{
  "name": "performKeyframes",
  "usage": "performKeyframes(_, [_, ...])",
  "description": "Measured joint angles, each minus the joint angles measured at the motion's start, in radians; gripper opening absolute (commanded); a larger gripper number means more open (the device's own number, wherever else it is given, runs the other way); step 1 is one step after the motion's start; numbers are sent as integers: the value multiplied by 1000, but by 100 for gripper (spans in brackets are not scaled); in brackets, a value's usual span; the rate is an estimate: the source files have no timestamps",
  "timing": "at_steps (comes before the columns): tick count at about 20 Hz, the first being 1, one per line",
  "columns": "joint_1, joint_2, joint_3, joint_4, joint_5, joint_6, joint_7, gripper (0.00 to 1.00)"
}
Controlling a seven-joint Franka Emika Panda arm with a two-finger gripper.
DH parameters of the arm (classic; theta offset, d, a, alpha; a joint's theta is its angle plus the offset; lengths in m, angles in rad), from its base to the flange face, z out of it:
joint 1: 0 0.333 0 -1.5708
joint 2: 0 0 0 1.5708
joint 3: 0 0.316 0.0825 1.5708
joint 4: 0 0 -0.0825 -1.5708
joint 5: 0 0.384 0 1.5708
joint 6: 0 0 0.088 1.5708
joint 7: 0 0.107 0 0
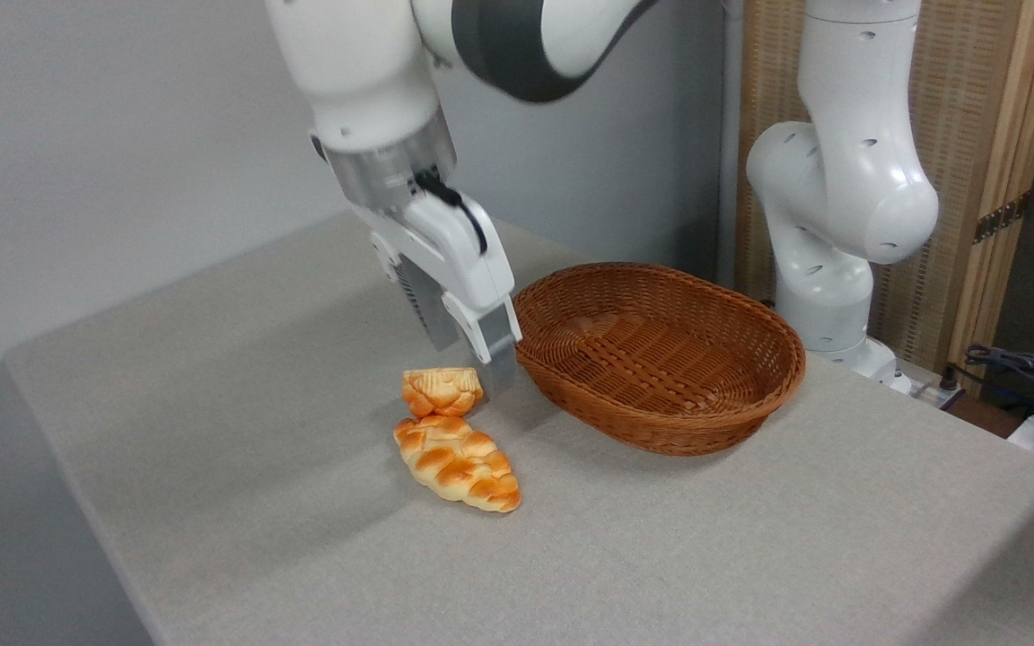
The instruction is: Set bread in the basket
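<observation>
Getting the fingers squarely around the small bun is the whole of this step, and it wants care because of what lies beside it. Farthest left of the things on the grey worktop (pixel 239 502) is the bread (pixel 442 391), a short knotted bun, golden-orange with paler folds, lying flat. Its near edge seems to touch the braided loaf (pixel 458 461), the longer tapered one, which runs down and to the right toward the camera. The loaf is not wanted, so the grasp should close across the bun only, from the far and near-right sides rather than along the seam where the two breads meet; otherwise the loaf is likely to be dragged or nudged.

Just right of the bun and above it hangs the gripper (pixel 497 361), tilted, its tip well above the worktop between bun and basket. The fingers stand wide apart; nothing is held in them. In my judgement the tip sits a little too far right and needs to shift left over the bun before descending, with the fingers wide enough to pass the bun's sides.

Right again is the basket (pixel 755 415), oval reddish-brown wicker, empty, its left rim close to the gripper. The lift should clear that thick rim before moving right, then release low over the woven bottom, so the bun does not bounce out.
</observation>
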Motion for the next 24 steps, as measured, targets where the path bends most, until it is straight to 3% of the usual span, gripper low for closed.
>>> performKeyframes(8, [-83, -1, -10, -62, -12, 47, 3, 100])
performKeyframes(13, [-145, 44, -11, -76, -37, 102, 3, 100])
performKeyframes(20, [-180, 112, -16, -76, -39, 122, 3, 98])
performKeyframes(22, [-186, 123, -21, -76, -39, 127, 3, 66])
performKeyframes(24, [-191, 130, -22, -76, -39, 128, 3, 45])
